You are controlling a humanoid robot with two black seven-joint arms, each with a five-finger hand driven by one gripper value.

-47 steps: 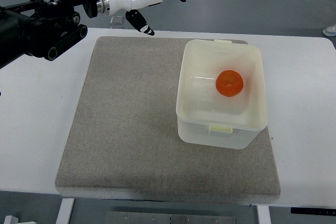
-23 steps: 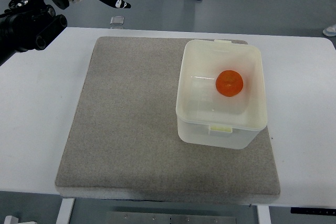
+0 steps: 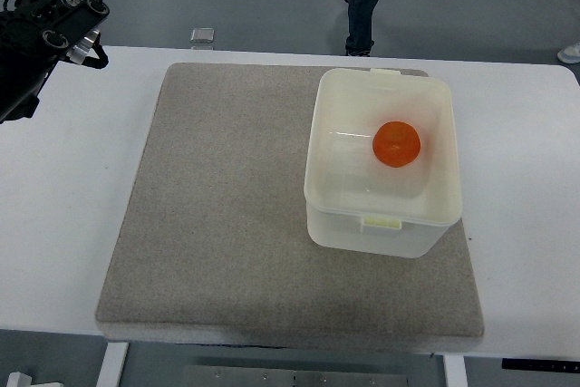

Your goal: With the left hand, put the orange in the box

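Orange (image 3: 396,144) is seen inside box (image 3: 381,159) on mat (image 3: 227,215). Left robot hand cut off at top edge, fingers' state perhaps not judgeable.

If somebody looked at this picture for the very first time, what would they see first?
Probably the bright orange, sitting inside the pale box on the right side of the grey mat. Next, the robot's black left arm up in the top left corner, with its hand mostly out of the picture. A person's leg also shows on the floor behind the table.
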